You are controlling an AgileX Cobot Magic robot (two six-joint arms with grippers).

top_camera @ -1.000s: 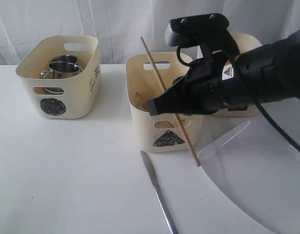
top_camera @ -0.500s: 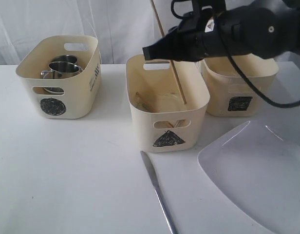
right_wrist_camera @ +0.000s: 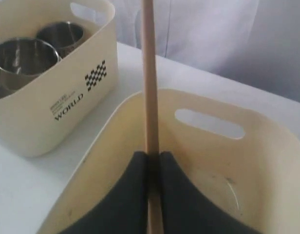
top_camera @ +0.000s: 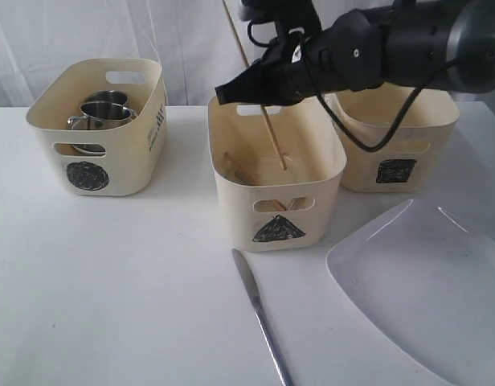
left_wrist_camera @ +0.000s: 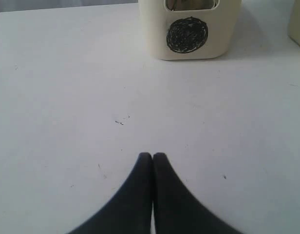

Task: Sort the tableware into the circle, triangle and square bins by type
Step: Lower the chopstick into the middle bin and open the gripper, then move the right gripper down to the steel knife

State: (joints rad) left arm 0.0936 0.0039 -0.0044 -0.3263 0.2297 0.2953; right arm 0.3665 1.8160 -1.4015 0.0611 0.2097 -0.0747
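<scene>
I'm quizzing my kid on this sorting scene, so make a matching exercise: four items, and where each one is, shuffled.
1 mugs
2 knife
3 chopstick
4 plate

A in right gripper, over triangle tub
B on table before square tub
C in circle tub
D on table before triangle tub

Pairs: 1-C, 2-D, 3-A, 4-B

The circle tub (right_wrist_camera: 43, 122) reads "WORLD" on its side by a checkered patch (right_wrist_camera: 95, 75); smaller print above is illegible. Scribbled black shapes mark the triangle tub (top_camera: 239, 209) and square tub (top_camera: 360, 173).
</scene>
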